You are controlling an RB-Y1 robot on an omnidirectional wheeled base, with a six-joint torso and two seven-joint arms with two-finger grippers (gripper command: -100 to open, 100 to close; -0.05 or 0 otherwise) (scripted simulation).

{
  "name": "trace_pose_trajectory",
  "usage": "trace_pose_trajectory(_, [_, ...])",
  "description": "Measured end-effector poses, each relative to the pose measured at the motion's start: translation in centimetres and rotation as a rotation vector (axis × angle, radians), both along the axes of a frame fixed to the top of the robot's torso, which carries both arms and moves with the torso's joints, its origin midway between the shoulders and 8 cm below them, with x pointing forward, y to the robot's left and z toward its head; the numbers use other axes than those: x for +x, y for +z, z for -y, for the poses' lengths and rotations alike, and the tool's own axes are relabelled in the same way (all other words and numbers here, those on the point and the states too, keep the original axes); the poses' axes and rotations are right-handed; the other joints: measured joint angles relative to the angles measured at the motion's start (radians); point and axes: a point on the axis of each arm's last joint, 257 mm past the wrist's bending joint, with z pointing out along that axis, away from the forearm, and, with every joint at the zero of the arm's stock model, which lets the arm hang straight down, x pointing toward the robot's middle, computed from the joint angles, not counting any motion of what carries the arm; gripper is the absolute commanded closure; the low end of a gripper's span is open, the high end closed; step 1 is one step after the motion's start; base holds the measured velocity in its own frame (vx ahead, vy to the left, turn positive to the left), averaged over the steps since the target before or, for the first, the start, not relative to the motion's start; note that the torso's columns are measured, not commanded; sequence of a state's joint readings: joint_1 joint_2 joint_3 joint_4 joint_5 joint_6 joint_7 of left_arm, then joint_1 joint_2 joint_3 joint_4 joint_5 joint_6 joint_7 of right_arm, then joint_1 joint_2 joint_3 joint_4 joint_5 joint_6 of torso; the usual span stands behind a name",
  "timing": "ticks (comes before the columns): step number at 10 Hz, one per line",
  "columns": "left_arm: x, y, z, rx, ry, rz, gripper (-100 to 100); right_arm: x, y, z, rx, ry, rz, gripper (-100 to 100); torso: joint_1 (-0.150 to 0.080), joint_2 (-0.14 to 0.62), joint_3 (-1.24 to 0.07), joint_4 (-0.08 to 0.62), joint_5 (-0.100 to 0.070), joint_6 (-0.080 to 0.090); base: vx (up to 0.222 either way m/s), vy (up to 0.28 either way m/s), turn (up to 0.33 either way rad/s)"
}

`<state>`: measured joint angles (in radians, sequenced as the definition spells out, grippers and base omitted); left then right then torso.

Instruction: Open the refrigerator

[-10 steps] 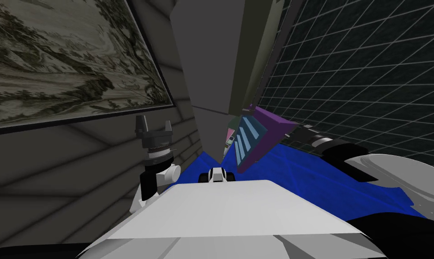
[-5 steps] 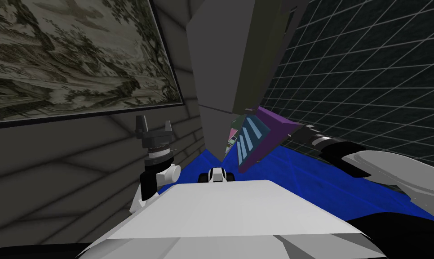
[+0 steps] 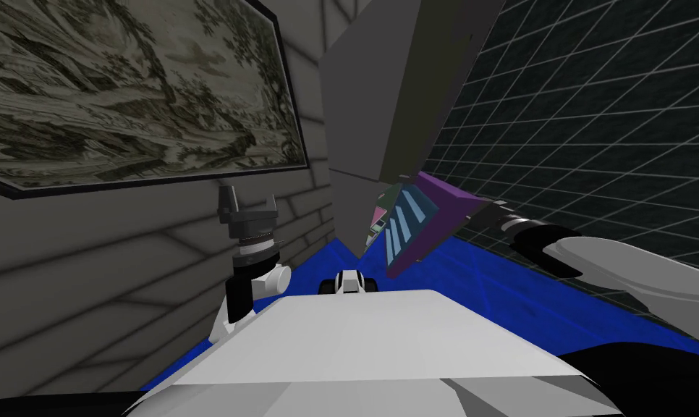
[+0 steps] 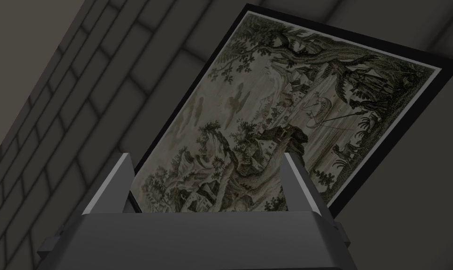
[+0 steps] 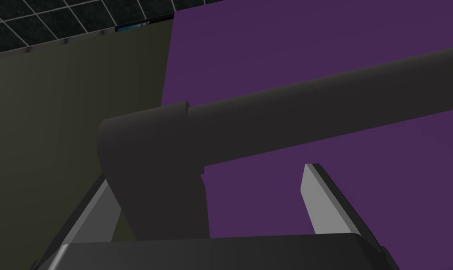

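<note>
The refrigerator (image 3: pixel 362 108) stands far, just right of centre. Its purple door (image 3: pixel 446 206) is angled out from the grey cabinet, exposing light blue door shelves (image 3: pixel 406 217). The right gripper (image 5: pixel 207 176) is at the dark door handle (image 5: pixel 314 108), with its fingers spread either side of the handle's mount and not clamped. The left gripper (image 3: pixel 248 203) is raised at the near left, fingers apart and holding nothing.

A landscape print (image 3: pixel 124 94), block wall (image 3: pixel 109 289), blue floor (image 3: pixel 543 297), gridded wall (image 3: pixel 594 108).
The print, a grey-green scene of trees, rocks and buildings, sits in a thin black frame on the grey block wall, whose joints show dark. The bright blue floor runs between that wall and the gridded wall, which is dark and crossed by pale lines.
</note>
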<state>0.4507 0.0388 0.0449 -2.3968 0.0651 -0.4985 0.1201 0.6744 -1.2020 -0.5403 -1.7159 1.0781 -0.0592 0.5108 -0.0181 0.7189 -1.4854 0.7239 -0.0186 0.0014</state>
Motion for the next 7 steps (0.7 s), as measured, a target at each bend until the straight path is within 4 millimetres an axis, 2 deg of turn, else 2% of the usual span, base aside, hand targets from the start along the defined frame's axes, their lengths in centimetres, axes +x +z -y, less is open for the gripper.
trace_pose_trajectory(1, [0.0,0.0,0.0,0.0,0.0,0.0,0,0.1,-0.4,0.6,0.017,-0.009,-0.002,-100,-0.003,0.001,0.002,-0.001,-0.003,0.004,0.027,-0.004,-0.063])
trace_pose_trajectory(3, [0.0,0.0,0.0,0.0,0.0,0.0,0,0.3,-1.0,0.5,0.024,-0.01,-0.014,-100,-0.008,0.002,0.002,-0.003,-0.008,-0.002,0.017,0.003,-0.007])
trace_pose_trajectory(4, [0.0,0.0,0.0,0.0,0.0,0.0,0,0.2,-1.0,0.4,0.025,-0.012,-0.012,-100,-0.008,0.003,0.003,-0.003,-0.009,-0.002,-0.17,0.032,0.322])
trace_pose_trajectory(5, [0.0,0.0,0.0,0.0,0.0,0.0,0,0.1,-0.7,1.5,0.0,-0.038,-0.015,-100,-0.007,0.006,0.003,-0.002,-0.007,-0.01,-0.233,0.016,0.326])
trace_pose_trajectory(7, [0.0,0.0,0.0,0.0,0.0,0.0,0,0.4,-0.8,3.7,-0.005,-0.088,-0.012,-100,-0.005,0.001,0.001,-0.001,-0.004,0.0,-0.056,-0.016,0.073])
